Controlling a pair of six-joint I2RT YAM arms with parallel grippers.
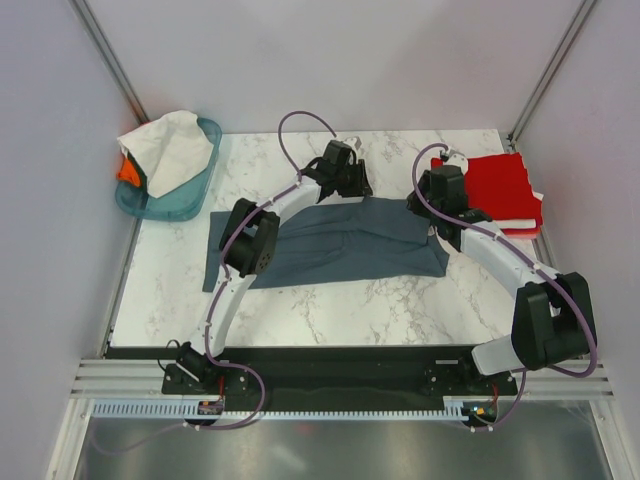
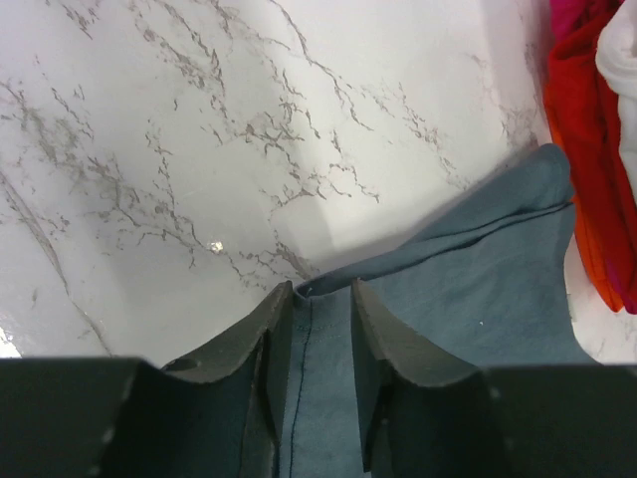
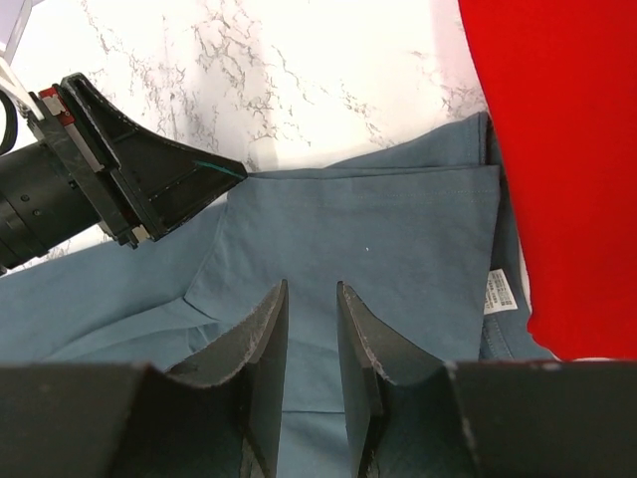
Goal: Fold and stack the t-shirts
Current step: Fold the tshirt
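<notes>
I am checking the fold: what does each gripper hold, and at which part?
The left gripper straddles the blue-grey t-shirt at its far hem; the right gripper stands over its right end. Neither clamps the cloth yet.

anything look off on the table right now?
Nothing damaged or spilled. Two untidy spots: the white shirt lies crumpled over the teal basket rim, far left, with orange cloth poking out beneath. The blue-grey shirt mid-table is half folded and lopsided, its care label exposed beside the red stack.
</notes>
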